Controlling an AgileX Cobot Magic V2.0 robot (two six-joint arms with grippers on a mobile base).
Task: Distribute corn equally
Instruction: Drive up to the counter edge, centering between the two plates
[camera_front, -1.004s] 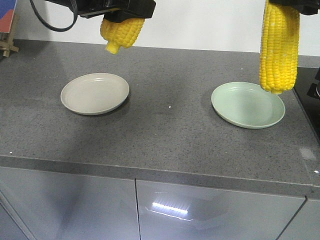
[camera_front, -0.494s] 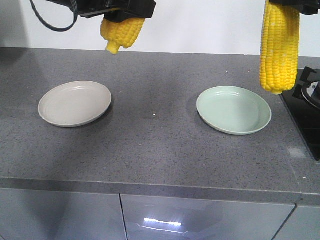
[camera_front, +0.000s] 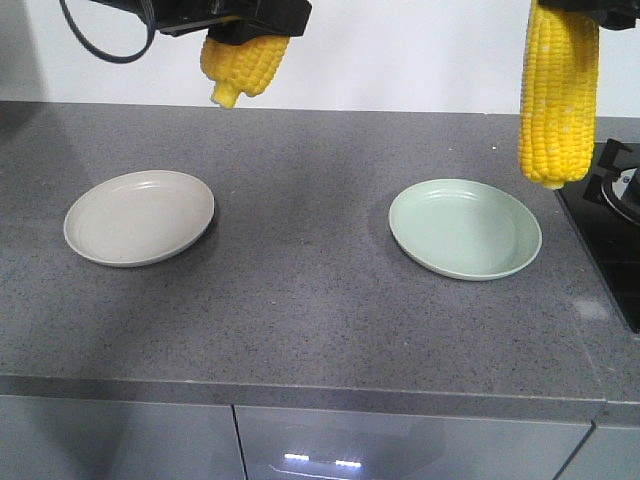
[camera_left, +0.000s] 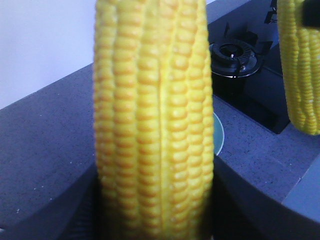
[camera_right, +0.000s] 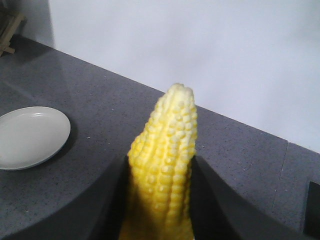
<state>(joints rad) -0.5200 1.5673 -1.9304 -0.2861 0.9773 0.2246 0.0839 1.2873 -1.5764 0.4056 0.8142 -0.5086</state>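
Fingers (camera_left: 60, 210) of the left gripper (camera_front: 245, 25) press in on both sides of a bright yellow husked corn cob (camera_left: 152, 125), seen in the left wrist view as dark pads flanking the kernel rows. The right gripper (camera_right: 160, 200) does the same: its dark fingers (camera_right: 220, 210) close around the base of a second tapered yellow corn cob (camera_right: 162, 160). Both cobs hang in the air, well above the speckled grey stone countertop (camera_front: 300, 300), touching nothing else.

In the front view the left-held cob sits at 11 o'clock, only its short lower end showing below the black gripper. The right-held cob hangs long and nearly upright at 2 o'clock, tip down.

Below them lie two shallow round plates, both bare. The beige plastic plate (camera_front: 139, 217) is at 9 o'clock, down and to the left of the left-held cob. The pale green plastic plate (camera_front: 465, 228) is at 3 o'clock, with the right-held cob's tip over its far right edge rather than its middle. A black gas stove (camera_front: 610, 200) sits just beyond the green plate at 3 o'clock.

By my reading the carry is still under way and placing is the next step. Each arm likely needs to centre over its plate, lower, tilt the cob flat and let go, keeping the right arm away from the stove.
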